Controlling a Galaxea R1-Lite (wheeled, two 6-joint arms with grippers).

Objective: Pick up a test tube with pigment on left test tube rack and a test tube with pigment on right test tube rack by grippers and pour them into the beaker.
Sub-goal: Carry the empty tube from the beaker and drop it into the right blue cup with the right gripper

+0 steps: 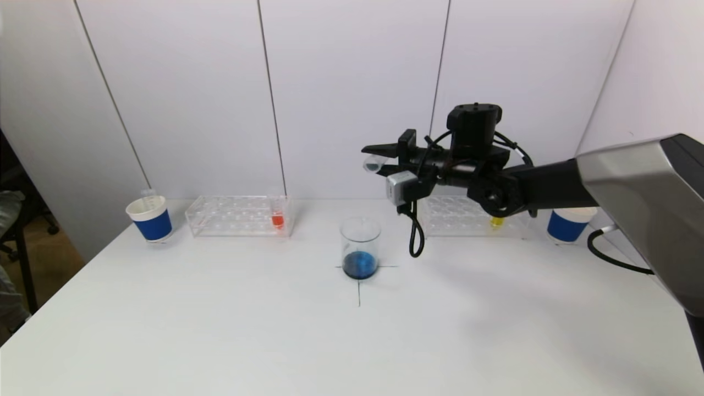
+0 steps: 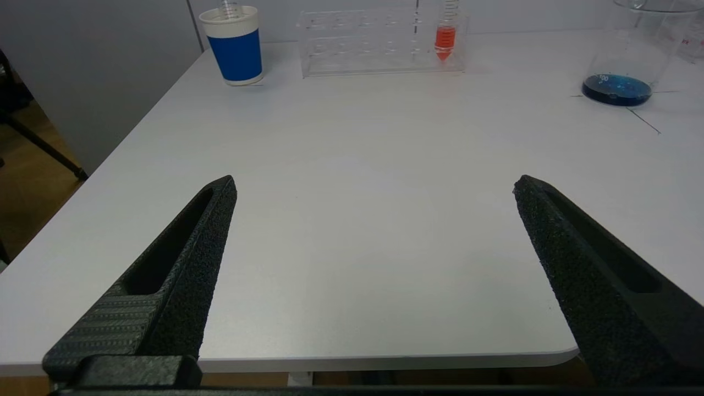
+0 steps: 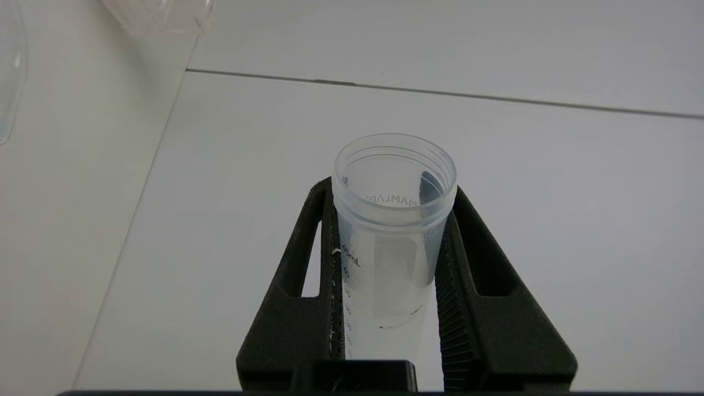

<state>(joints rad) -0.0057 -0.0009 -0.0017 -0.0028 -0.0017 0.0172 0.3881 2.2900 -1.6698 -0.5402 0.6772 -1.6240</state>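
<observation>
White table: beaker, racks, cups

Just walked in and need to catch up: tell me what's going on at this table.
The right gripper is shut on a clear tube that looks empty, holding it tipped on its side above and a little behind the beaker. The beaker sits mid-table with dark blue liquid at its bottom. The left gripper is open and holds nothing, well above the table's near left edge. A tube of orange liquid is in the left rack. Something yellow shows in the right rack.
</observation>
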